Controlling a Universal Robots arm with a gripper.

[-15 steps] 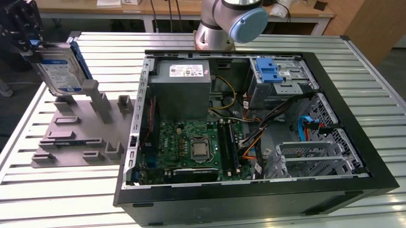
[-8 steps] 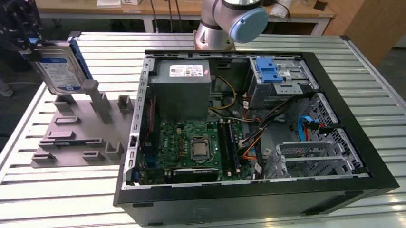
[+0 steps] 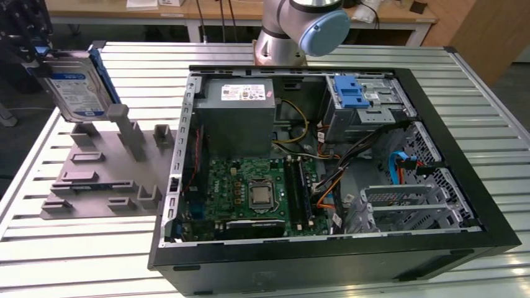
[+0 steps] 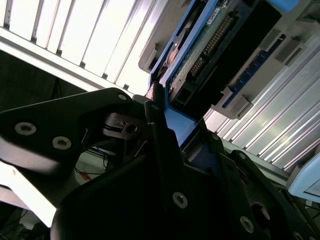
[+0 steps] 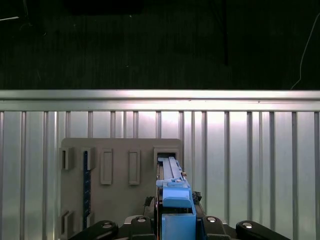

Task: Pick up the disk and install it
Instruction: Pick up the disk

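The disk (image 3: 79, 87), silver-grey with a blue-and-white label and a blue carrier frame, stands on edge at the exterior view's far left, over the grey fixture plate (image 3: 103, 174). My gripper (image 3: 31, 46) is a dark shape at the disk's upper outer edge. In the first wrist view the disk (image 5: 172, 187) shows edge-on between my black fingers (image 5: 212, 222), in line with a slot of the fixture plate (image 5: 120, 150). In the second wrist view my gripper (image 4: 170, 120) is shut on the blue carrier of the disk (image 4: 210, 45). Whether the disk's lower end still touches the fixture I cannot tell.
An open computer case (image 3: 463, 155) lies on the slatted metal table (image 3: 83, 261), at the exterior view's right of the fixture. Inside it are a silver drive cage with a blue latch (image 3: 352, 93), a grey power supply (image 3: 240, 118), a green motherboard (image 3: 257, 192) and loose cables. The arm's base (image 3: 298, 31) stands behind the case.
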